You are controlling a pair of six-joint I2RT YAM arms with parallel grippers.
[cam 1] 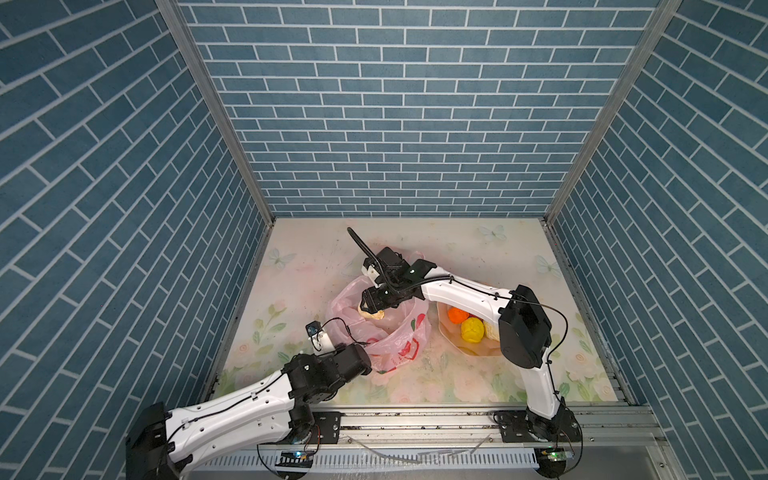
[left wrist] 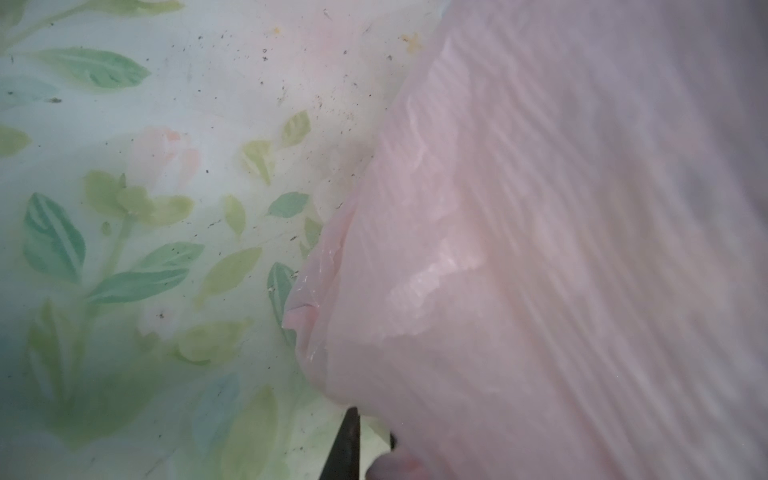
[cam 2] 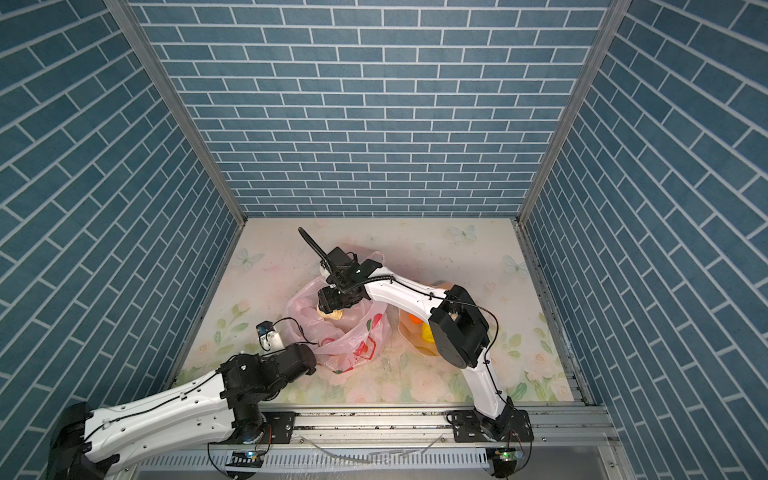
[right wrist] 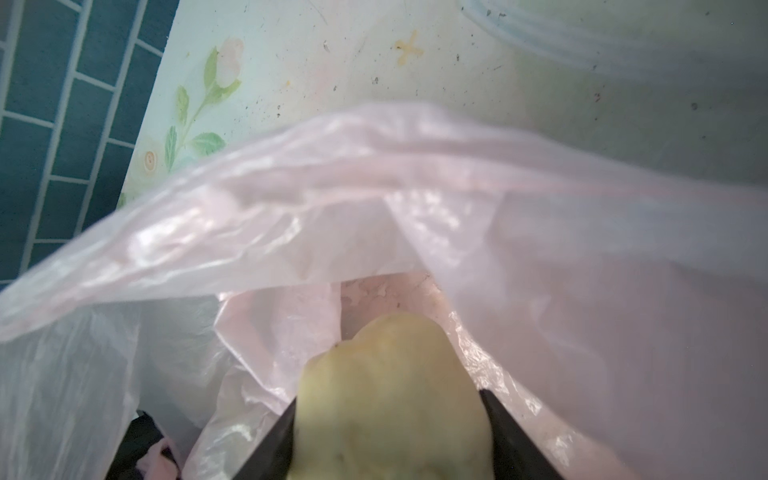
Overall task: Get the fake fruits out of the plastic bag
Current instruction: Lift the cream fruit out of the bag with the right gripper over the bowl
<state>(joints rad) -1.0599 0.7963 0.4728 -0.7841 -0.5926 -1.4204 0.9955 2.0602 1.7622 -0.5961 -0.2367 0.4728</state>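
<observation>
The pale-pink plastic bag [cam 1: 395, 336] stands open in the middle of the mat in both top views [cam 2: 353, 336]. My right gripper [cam 1: 369, 308] reaches into its mouth from above and is shut on a cream-white bumpy fake fruit [cam 1: 372, 315]. In the right wrist view that fruit [right wrist: 395, 386] fills the gap between the two black fingers [right wrist: 274, 444]. My left gripper [left wrist: 374, 449] is shut on a fold of the bag's near edge [left wrist: 519, 249]. In both top views its tips are hidden by the plastic. Anything deeper in the bag is hidden.
A peach-pink bowl [cam 1: 478, 353] right of the bag holds an orange ball [cam 1: 456, 316], a yellow ball [cam 1: 473, 329] and a cream piece [cam 1: 490, 331]. My right forearm crosses above it. Blue brick walls close in three sides of the mat.
</observation>
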